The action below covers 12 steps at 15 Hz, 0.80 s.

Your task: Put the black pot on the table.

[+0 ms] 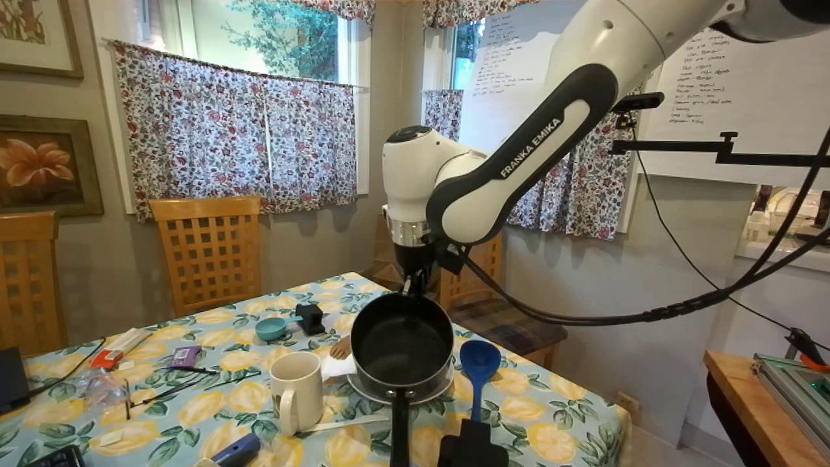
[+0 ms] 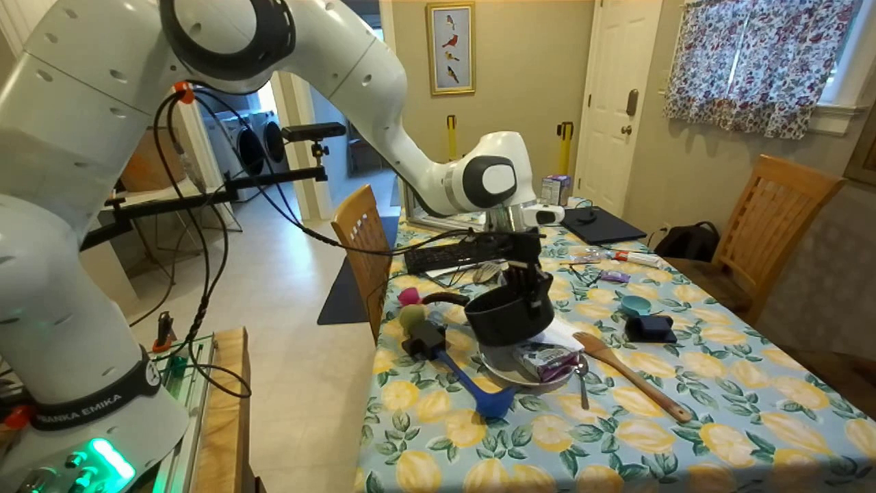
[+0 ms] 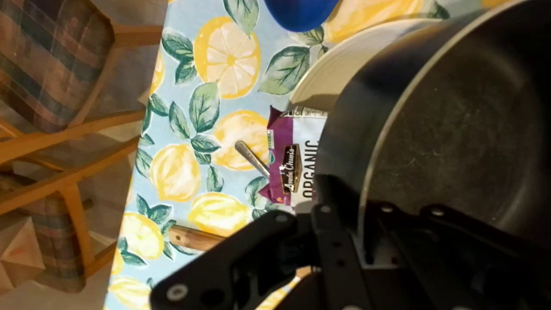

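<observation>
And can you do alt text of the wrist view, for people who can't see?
A round black metal pot, gripped at the rim by black jaws, partly hides a round white plate and a purple-and-white packet. Underneath lies a pale-blue, cloth-covered table patterned with lemons.

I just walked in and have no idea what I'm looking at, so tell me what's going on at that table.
A robot arm has its gripper clamped on the rim of the black pot. The pot looks tilted and held over a white plate, which has a purple-and-white packet on it. It is not down on the table yet. Whether its base touches the packet is hard to tell.
</observation>
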Each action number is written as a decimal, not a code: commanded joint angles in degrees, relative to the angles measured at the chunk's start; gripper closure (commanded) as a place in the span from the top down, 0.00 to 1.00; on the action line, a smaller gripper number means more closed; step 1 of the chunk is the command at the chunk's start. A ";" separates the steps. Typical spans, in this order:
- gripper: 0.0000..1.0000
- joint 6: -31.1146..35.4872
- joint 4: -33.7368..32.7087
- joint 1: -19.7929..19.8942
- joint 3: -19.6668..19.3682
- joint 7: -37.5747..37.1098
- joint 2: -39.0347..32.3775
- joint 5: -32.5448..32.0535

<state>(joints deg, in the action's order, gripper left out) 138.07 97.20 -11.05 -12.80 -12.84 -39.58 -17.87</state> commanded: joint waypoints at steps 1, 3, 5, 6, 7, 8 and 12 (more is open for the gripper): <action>0.02 -0.08 7.02 2.80 4.26 7.13 9.76 0.10; 0.02 -0.05 7.63 4.16 5.83 7.66 11.60 1.94; 0.02 0.57 8.42 6.38 7.93 7.56 12.90 5.60; 0.02 1.01 8.88 7.65 9.02 7.78 13.44 7.89; 0.02 1.45 8.94 9.31 10.35 8.35 13.48 11.27; 0.02 1.50 9.11 10.49 11.23 8.68 13.59 14.02; 0.02 1.52 8.70 16.12 13.91 11.10 12.33 25.64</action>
<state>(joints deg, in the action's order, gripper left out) 138.76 104.59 0.65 -1.57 -4.72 -28.51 -0.27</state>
